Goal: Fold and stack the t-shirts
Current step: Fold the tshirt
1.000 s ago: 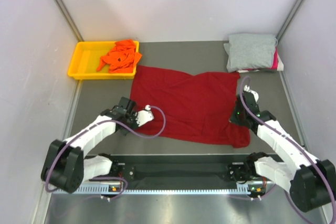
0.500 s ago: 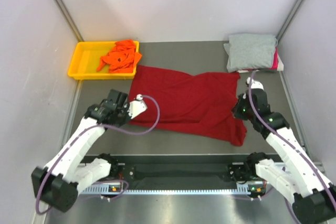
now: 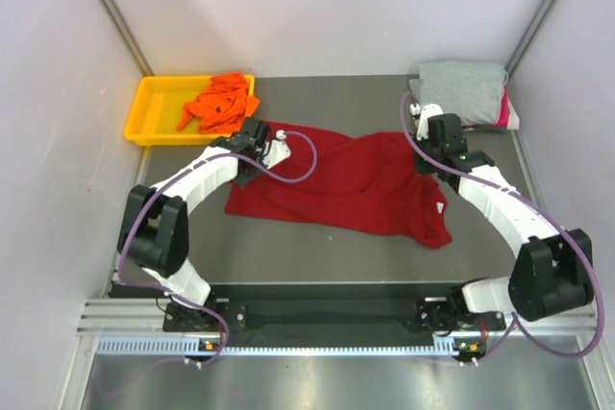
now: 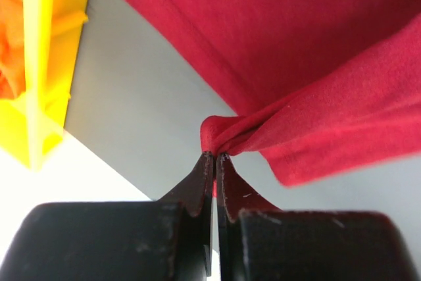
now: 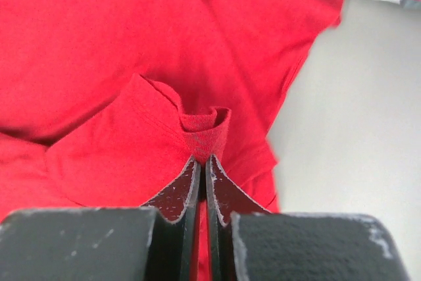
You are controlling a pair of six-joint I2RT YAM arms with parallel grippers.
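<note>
The dark red t-shirt (image 3: 346, 184) lies across the middle of the table, its near edge folded back over itself. My left gripper (image 3: 252, 146) is shut on a bunched edge of it (image 4: 227, 133) at the shirt's far left. My right gripper (image 3: 430, 146) is shut on a pinched hem (image 5: 204, 133) at the far right. The bright orange t-shirt (image 3: 221, 103) lies crumpled in the yellow tray (image 3: 154, 108). The light grey t-shirt (image 3: 459, 93) sits folded at the back right, on top of the pink one (image 3: 503, 112).
White walls close in the table at the left, right and back. The yellow tray's rim (image 4: 39, 90) is just left of my left gripper. The stack of folded shirts is just behind my right gripper.
Both grippers have moved from the shirt's near edge part of the way to its far edge, carrying the cloth with them. The shirt's near edge is now held up off the table.
</note>
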